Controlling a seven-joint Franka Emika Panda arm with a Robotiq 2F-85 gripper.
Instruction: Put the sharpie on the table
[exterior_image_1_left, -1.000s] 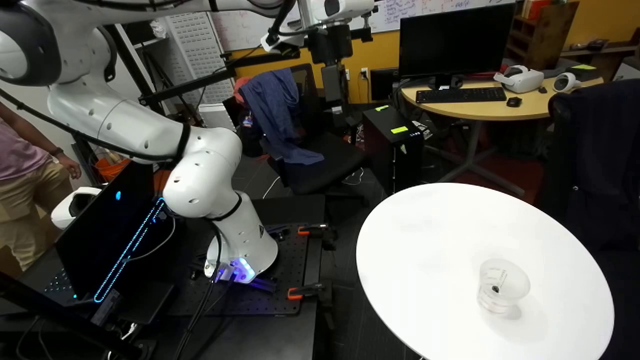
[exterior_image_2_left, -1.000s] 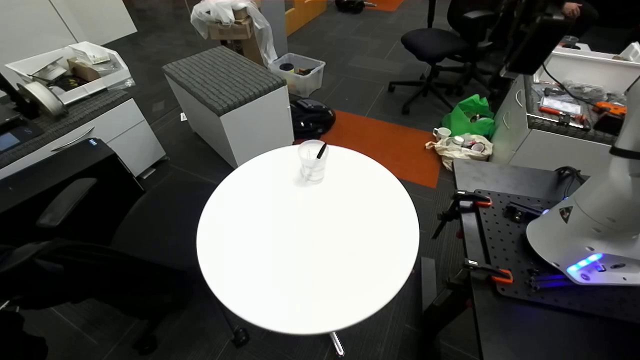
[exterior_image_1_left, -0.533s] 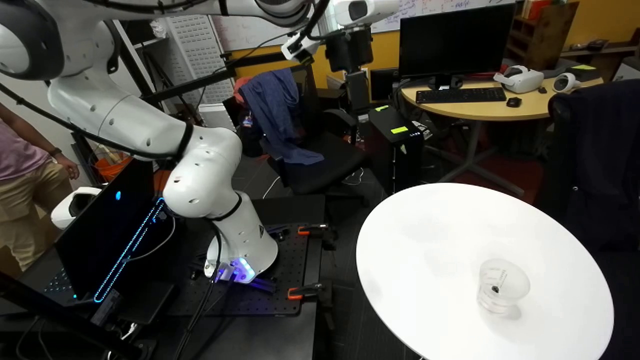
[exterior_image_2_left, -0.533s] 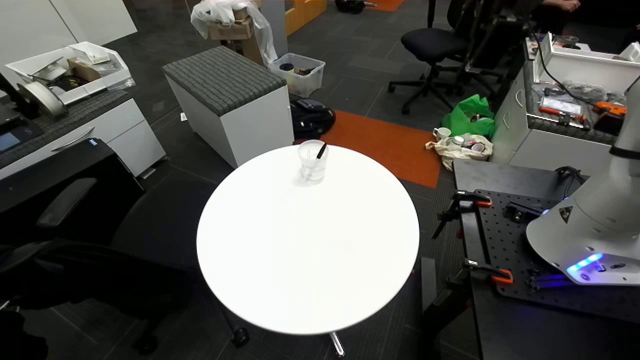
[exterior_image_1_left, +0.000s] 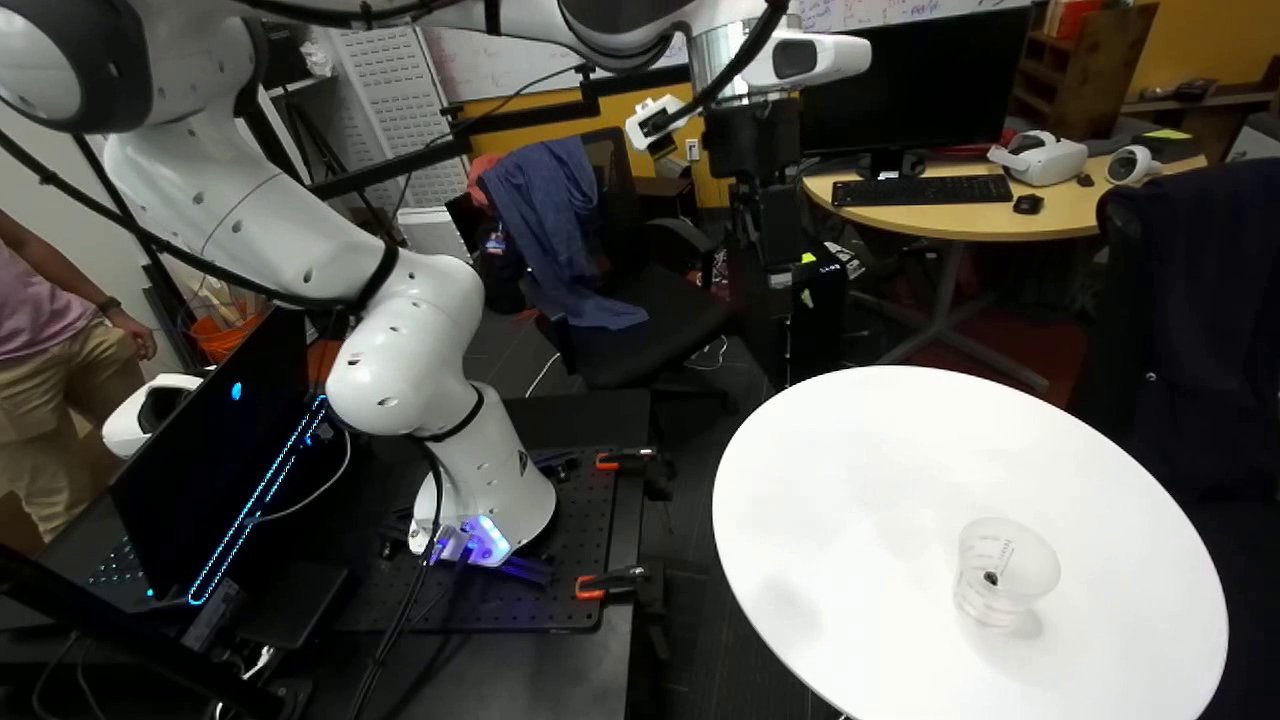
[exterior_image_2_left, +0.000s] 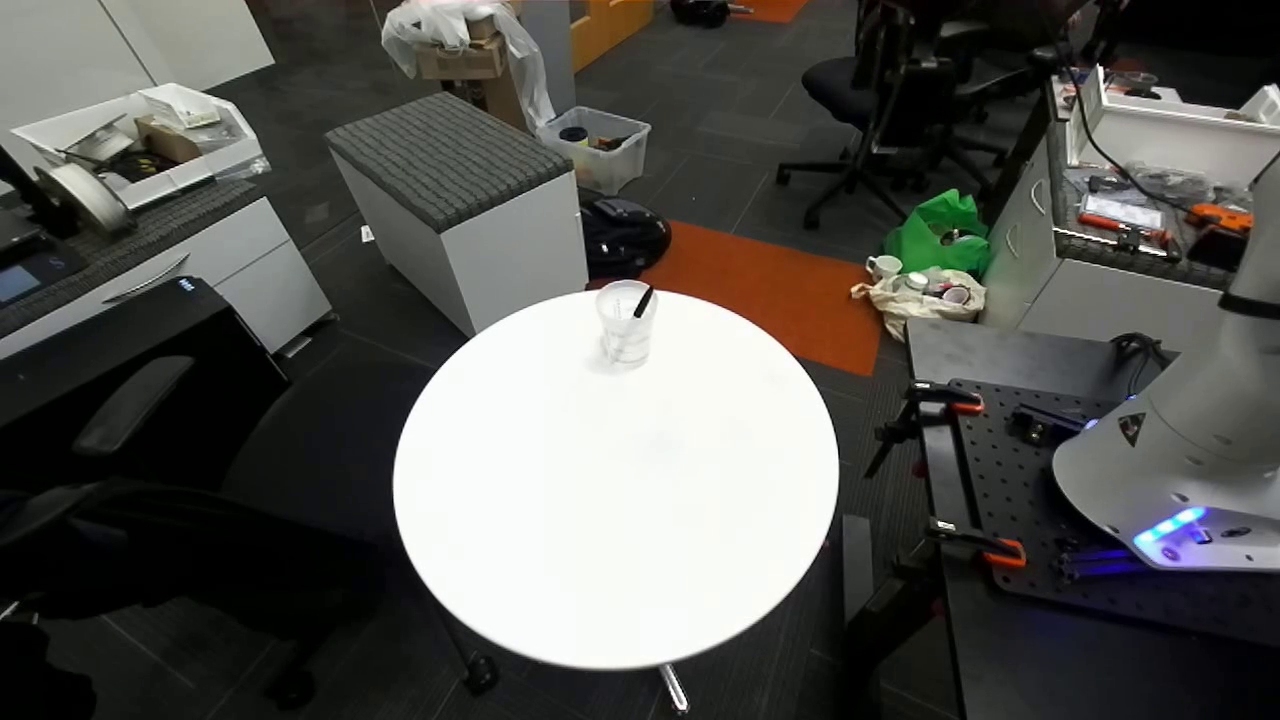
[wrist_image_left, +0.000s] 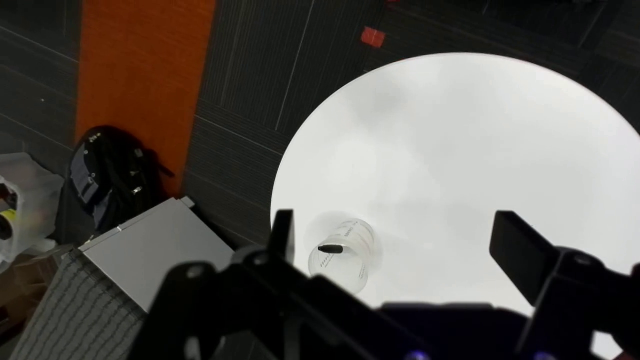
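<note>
— Where's the sharpie (exterior_image_2_left: 644, 302)?

— In the cup (exterior_image_2_left: 622, 334), leaning, its dark end up at the rim. An exterior view shows it well.

— And the cup itself?

— Upright on the tabletop (exterior_image_2_left: 615, 500), near the edge. It's see-through, with print on its side.

— What about the gripper (wrist_image_left: 392, 232)?

— In the wrist view its fingers (wrist_image_left: 522, 250) stand wide apart, and it has hold of nothing. The cup shows in the gap between them, closer to the finger at the left of the frame.

— Touching?

— No, the gripper and the cup are well apart. An exterior view has the gripper hanging fingers-down, with the cup lower and off to the right of the frame.

— And the arm (exterior_image_1_left: 410, 350)?

— It rises from a perforated board (exterior_image_1_left: 575, 612) in an exterior view, bends, and reaches across the top of the frame. A laptop (exterior_image_1_left: 225, 450) stands near its base.

— What's on the desk (exterior_image_1_left: 1085, 218) back there?

— A monitor (exterior_image_1_left: 915, 85), a keyboard (exterior_image_1_left: 920, 190), a mouse (exterior_image_1_left: 1028, 204) and a headset (exterior_image_1_left: 1048, 160).

— Anyone about?

— A person (exterior_image_1_left: 50, 365) at the left of an exterior view, in a pink top, cut off by the edge of the frame.

— And the floor?

— A backpack (wrist_image_left: 112, 175) by an orange strip (wrist_image_left: 145, 75), seen in the wrist view, and a green bag (exterior_image_2_left: 920, 245) in an exterior view.
</note>
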